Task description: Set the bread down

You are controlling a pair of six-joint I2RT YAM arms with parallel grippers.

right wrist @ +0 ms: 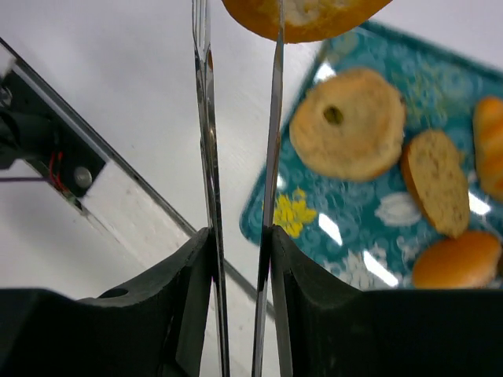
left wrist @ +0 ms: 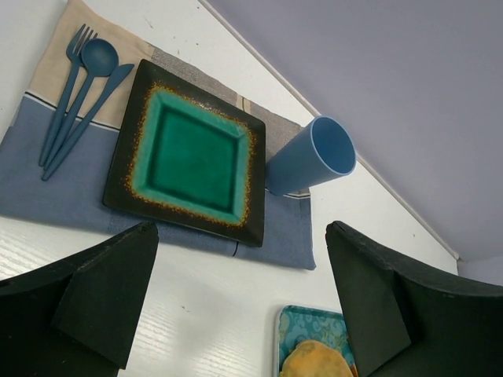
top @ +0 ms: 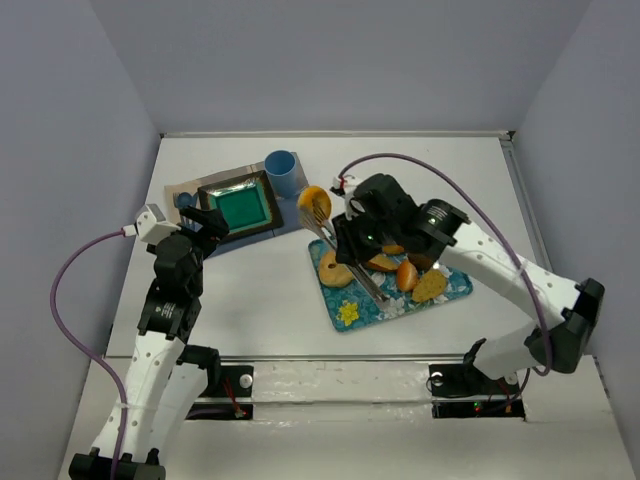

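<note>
Two tools in view. Right tool [right wrist: 240, 251] is clamped on metal tongs [right wrist: 206, 157], with both blades squeezed between its fingers [right wrist: 177, 314]. The tong tips pinch the bread [right wrist: 306, 16], the glossy orange ring. From the top camera the bread sits past the far-left corner of the teal tray [top: 350, 315], just right of the placemat [top: 300, 222] and near the blue cup [top: 282, 172]. It is held up off the table [top: 250, 300].

On the tray are a pale bagel [right wrist: 346, 122], a cut slice [right wrist: 435, 181], a round bun [right wrist: 460, 259] and a ridged roll [right wrist: 491, 141] at the frame edge.

Left tool [left wrist: 242, 236] has its fingers spread wide and grips nothing. It sits over the near edge of the placemat, facing the green square plate [left wrist: 192, 161]. The cup is just beside the plate's right corner. Blue fork [left wrist: 64, 86], spoon [left wrist: 93, 67] and knife [left wrist: 90, 118] lie on the mat left of the plate.
</note>
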